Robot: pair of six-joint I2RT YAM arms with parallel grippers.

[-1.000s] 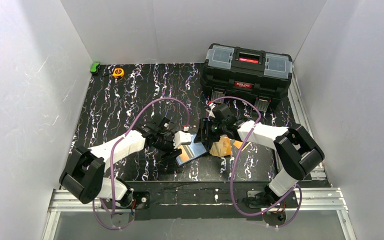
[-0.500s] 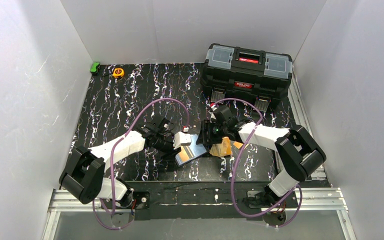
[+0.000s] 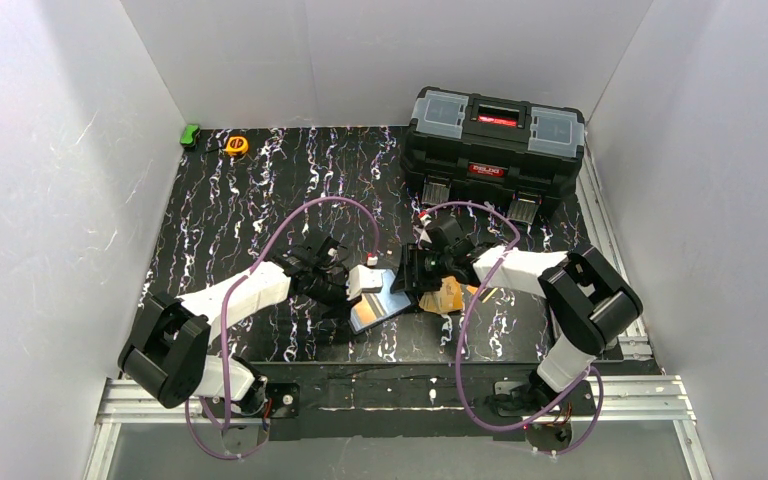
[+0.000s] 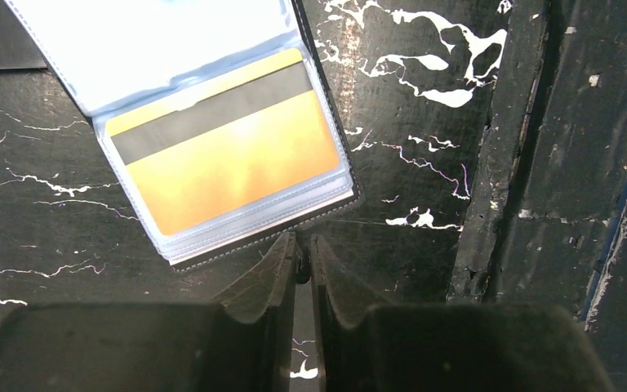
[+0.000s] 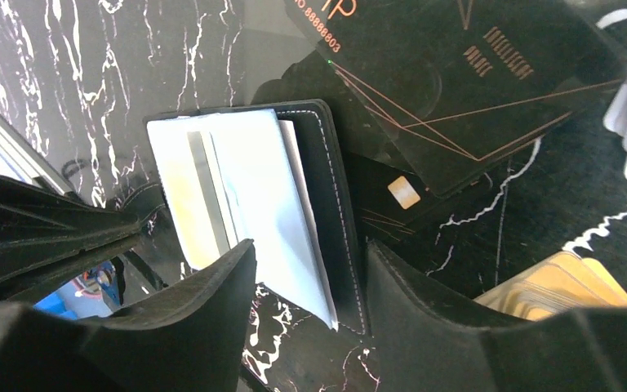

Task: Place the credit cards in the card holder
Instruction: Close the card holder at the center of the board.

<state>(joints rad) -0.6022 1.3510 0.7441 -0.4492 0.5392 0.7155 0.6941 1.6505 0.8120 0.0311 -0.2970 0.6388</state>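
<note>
The black card (image 5: 457,73) has orange print on it. The numbers "8888803" can be read at its edge. Its smallest print is too small to read. So is the red label on the toolbox (image 3: 495,140).

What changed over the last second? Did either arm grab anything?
The left hand closed its fingers at the edge of the card holder; whether they pinch it is unclear. The right hand crept left toward the holder, jaws open, astride its cover. The holder, the loose cards beside it and the toolbox stayed put.
</note>
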